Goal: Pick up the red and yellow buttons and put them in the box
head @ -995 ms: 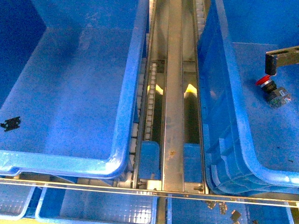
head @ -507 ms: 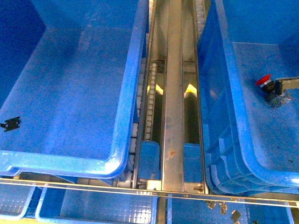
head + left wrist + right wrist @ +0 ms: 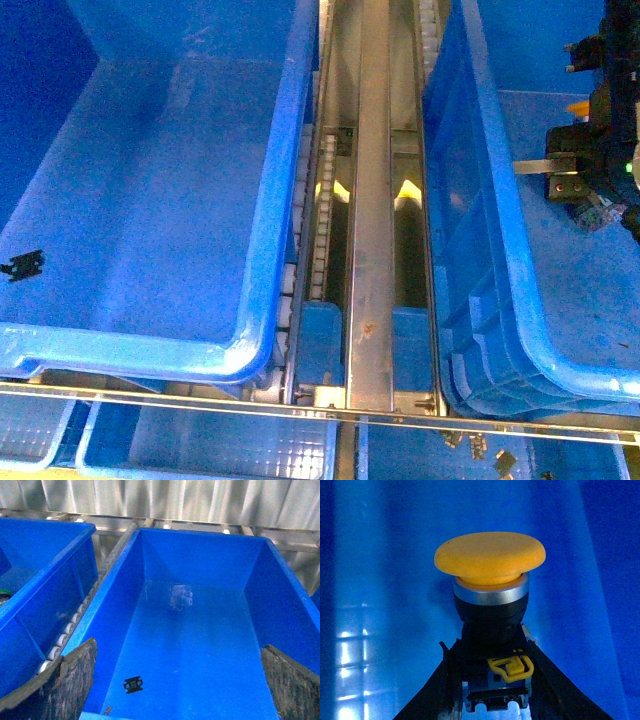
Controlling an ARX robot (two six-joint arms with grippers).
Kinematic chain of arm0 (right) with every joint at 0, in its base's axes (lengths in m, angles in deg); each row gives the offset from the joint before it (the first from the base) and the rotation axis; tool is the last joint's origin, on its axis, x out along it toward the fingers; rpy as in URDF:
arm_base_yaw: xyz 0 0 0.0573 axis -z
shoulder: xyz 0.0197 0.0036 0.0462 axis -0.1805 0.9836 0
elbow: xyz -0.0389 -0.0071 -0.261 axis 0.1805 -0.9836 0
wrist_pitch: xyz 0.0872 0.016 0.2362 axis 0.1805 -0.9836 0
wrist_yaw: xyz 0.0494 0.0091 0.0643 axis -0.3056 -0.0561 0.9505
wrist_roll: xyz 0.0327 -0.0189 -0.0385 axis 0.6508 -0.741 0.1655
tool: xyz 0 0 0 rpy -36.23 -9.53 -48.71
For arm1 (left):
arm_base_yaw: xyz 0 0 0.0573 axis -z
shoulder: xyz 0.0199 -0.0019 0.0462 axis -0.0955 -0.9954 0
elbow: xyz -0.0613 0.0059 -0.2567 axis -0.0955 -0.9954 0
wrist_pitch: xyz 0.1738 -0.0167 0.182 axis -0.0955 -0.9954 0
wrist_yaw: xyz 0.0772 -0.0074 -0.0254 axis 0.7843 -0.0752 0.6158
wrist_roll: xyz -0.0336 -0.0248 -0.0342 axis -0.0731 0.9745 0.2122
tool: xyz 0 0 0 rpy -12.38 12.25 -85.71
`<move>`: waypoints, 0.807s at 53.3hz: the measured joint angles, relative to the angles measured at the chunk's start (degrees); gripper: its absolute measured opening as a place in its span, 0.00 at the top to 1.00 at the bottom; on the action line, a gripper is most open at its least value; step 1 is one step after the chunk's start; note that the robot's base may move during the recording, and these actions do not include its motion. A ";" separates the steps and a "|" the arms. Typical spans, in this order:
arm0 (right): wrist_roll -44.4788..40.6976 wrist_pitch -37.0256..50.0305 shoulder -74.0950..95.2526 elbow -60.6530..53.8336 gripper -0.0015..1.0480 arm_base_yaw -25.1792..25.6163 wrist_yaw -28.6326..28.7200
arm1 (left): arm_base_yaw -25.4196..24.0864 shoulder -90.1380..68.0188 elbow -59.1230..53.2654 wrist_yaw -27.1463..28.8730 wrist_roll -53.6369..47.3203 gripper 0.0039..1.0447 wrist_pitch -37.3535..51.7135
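My right gripper (image 3: 490, 647) is shut on the yellow button (image 3: 490, 557), gripping its contact block with the yellow dome cap pointing away from the wrist. In the front view the right gripper (image 3: 600, 130) hangs over the floor of the big deep blue box (image 3: 520, 270) on the right. The red button's cap is hidden behind that arm. Only a silvery contact block (image 3: 603, 215) shows below it. My left gripper (image 3: 177, 690) is open and empty above the other big blue bin (image 3: 117, 565). It is out of the front view.
A metal roller conveyor (image 3: 372, 200) runs between the two bins. The left bin (image 3: 275, 200) holds a small black part (image 3: 22, 264), which also shows in the left wrist view (image 3: 133, 684). Pale gridded trays (image 3: 200, 445) lie along the near edge, with small loose parts (image 3: 480, 445).
The right arm has come further into the front view over the right box, covering the red button that lay in plain sight. The thin finger seen near that button earlier was part of that arm.
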 joint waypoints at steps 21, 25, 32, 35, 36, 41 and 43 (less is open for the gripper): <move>6.36 -6.64 5.29 3.91 0.57 -0.48 2.93 | 0.00 0.00 0.00 0.00 0.00 0.07 0.02; 6.19 -5.07 5.27 3.85 0.47 -0.61 3.08 | 0.00 0.00 0.00 0.00 0.00 0.07 0.00; 3.17 1.62 1.14 0.13 0.19 -0.15 3.10 | 0.00 0.00 0.00 0.00 0.00 0.07 0.00; 2.19 3.82 -1.92 -2.32 0.11 0.13 3.93 | 0.00 0.00 0.00 0.00 0.00 0.07 0.00; 1.99 3.96 -3.41 -3.39 0.08 0.24 4.22 | 0.00 0.00 0.00 0.00 0.00 0.07 0.00; 0.33 5.11 -10.23 -8.41 0.06 0.24 6.05 | 0.00 0.00 0.00 0.00 0.00 0.07 0.00; 0.39 5.03 -13.05 -10.51 0.06 0.07 6.73 | 0.00 0.00 0.00 0.00 0.00 0.07 0.00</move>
